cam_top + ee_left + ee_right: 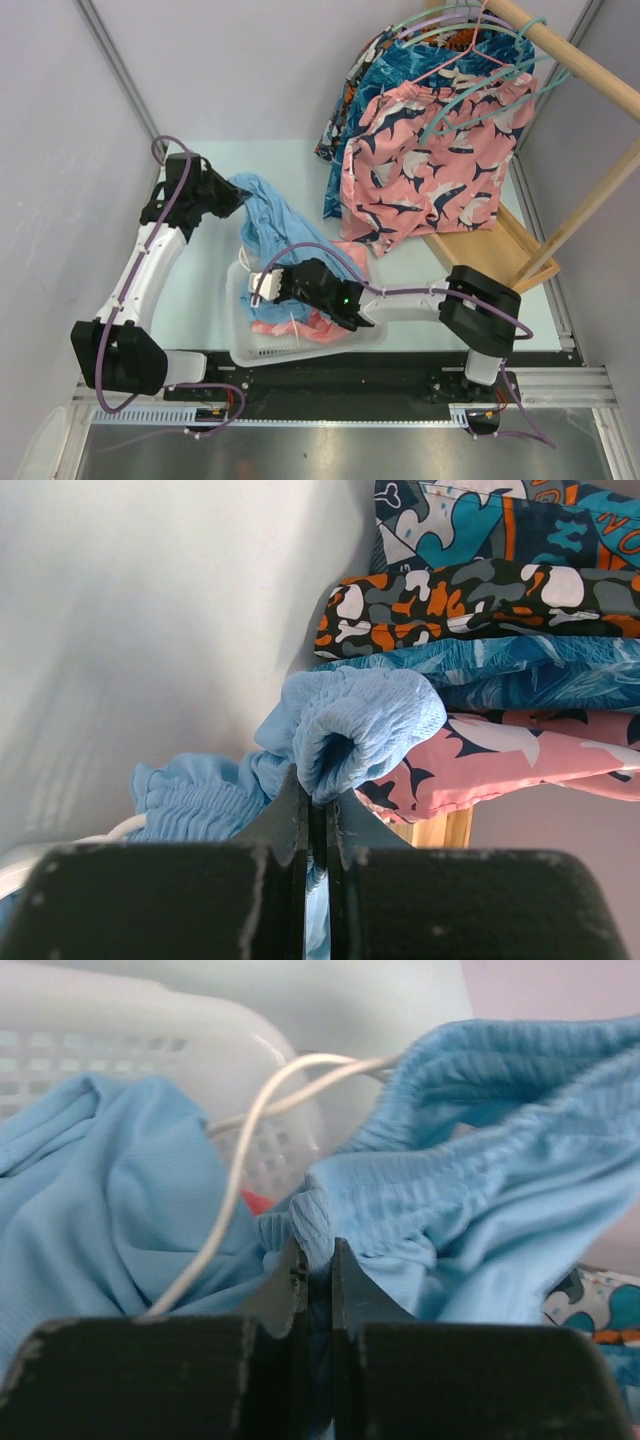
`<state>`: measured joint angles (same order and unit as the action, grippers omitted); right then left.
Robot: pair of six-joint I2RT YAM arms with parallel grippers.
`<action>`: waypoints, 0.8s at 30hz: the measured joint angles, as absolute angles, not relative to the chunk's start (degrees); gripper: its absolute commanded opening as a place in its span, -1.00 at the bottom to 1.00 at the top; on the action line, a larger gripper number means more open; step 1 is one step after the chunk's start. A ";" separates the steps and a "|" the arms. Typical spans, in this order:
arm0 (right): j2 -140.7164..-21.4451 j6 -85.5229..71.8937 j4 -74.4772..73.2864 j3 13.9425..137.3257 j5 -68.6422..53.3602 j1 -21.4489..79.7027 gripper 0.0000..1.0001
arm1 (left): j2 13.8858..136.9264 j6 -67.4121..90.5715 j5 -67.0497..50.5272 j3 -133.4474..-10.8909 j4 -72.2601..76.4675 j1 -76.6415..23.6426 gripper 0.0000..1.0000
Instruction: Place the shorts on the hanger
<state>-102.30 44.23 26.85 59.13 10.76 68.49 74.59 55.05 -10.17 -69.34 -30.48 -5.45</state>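
The light sky-blue shorts (268,222) are stretched between my two grippers above the white basket (240,345). My left gripper (236,196) is shut on a bunched fold of the elastic waist; the left wrist view shows the fabric (352,720) pinched between its closed jaws (318,802). My right gripper (262,286) is shut on another part of the waistband (470,1170), low over the basket, as the right wrist view (317,1260) shows. The white drawstring (250,1145) loops free. Mint-green hangers (470,92) hang on the wooden rail at the back right, apart from both grippers.
Pink shark-print shorts (430,170) and other patterned shorts (400,70) hang on the wooden rack (560,60), with a thin pink hanger (452,62). Salmon-pink shorts (322,326) lie in the basket. Grey walls close in on the left and right.
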 measured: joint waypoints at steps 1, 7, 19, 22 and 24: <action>-101.27 43.94 26.24 59.13 10.96 68.12 -1.00 | 74.59 54.98 -10.44 -69.32 -30.48 -5.32 -0.90; -84.84 41.23 17.85 59.09 8.80 66.37 -1.00 | 74.28 52.05 -11.40 -69.28 -30.35 -4.89 -0.83; -63.55 37.34 7.01 66.61 -4.19 50.35 -1.00 | 53.06 31.48 -31.14 -64.71 -24.01 -5.06 -0.45; -63.37 36.18 5.91 67.79 -7.09 49.28 -1.00 | 46.96 25.19 -37.67 -63.64 -23.20 -4.95 0.27; -63.02 35.46 5.21 68.23 -8.62 49.08 -1.00 | 43.11 19.62 -41.50 -63.46 -24.45 -4.91 0.62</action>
